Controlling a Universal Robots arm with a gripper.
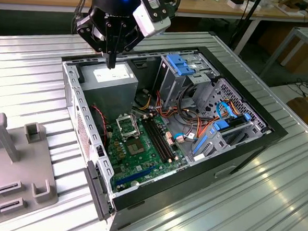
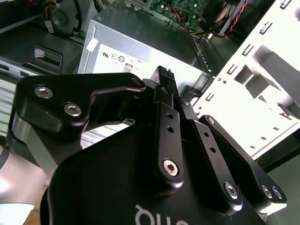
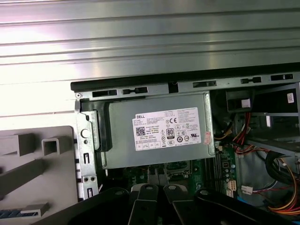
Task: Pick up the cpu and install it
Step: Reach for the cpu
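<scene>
My gripper [image 1: 111, 66] hangs over the back corner of the open computer case [image 1: 244, 150], just above the grey power supply [image 1: 112, 77]. In both wrist views the fingertips [image 2: 164, 75] [image 3: 157, 174] are pressed together, pointing down at the power supply [image 3: 157, 129]. No chip sits between the pads. On the green motherboard [image 1: 141, 156], the black square socket with a metal frame [image 1: 127, 125] lies toward the near side of the power supply, well below the gripper.
A grey fixture with posts and slots [image 1: 15, 164] lies on the ribbed metal table at the exterior view's left. Inside the case are black memory slots [image 1: 158, 136], a drive cage with blue clips [image 1: 180, 65] and loose cables [image 1: 188, 115]. The case walls stand around the board.
</scene>
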